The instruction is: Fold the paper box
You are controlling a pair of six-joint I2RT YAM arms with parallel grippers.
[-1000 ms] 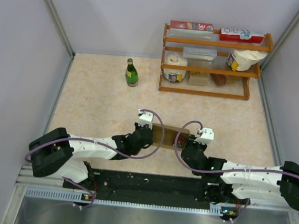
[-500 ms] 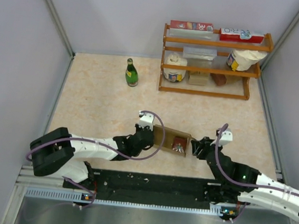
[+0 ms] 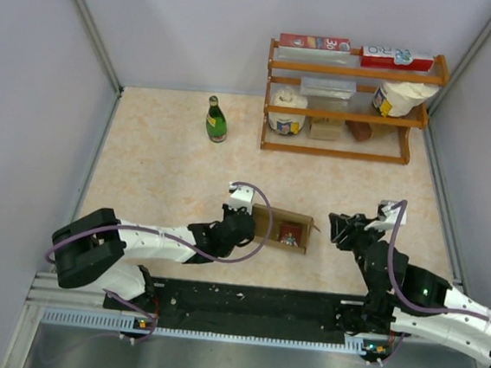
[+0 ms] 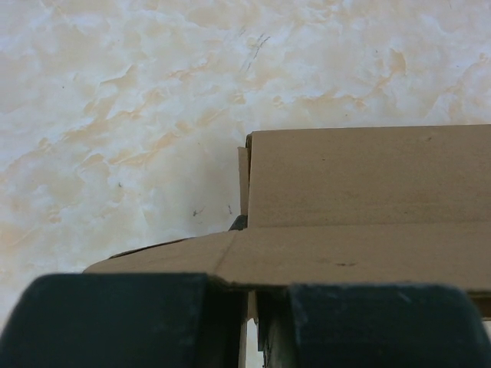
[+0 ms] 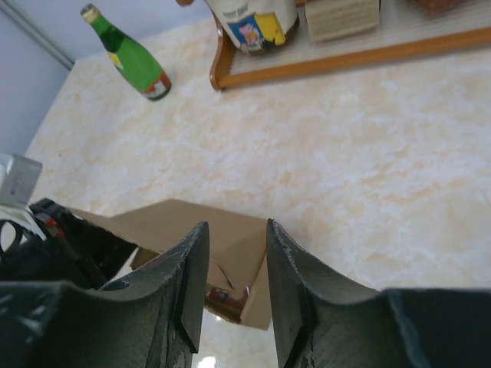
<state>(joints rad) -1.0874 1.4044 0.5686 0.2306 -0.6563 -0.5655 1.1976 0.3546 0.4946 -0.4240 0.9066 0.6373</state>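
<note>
paper box point(image 3: 289, 227) sits partly formed on the tabletop point(image 3: 160, 167), near centre. left end effector point(image 3: 243, 227) is pinched on its left end. right end effector point(image 3: 339, 226) is narrow and empty, near the right flap. thin light card, probably creases easily; best gripped at flap edges.

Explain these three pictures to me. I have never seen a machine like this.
Two robot arms are bolted at the near edge of a table. One picture looks down from above. The other two come from small cameras on each wrist, so the dark shapes at their bottom are the fingers. The left gripper is clamped on one end of the paper box, plain brown cardboard. The right gripper stands open, apart from the box, holding nothing. Farther back stand a green bottle and a wooden rack of groceries.
</note>
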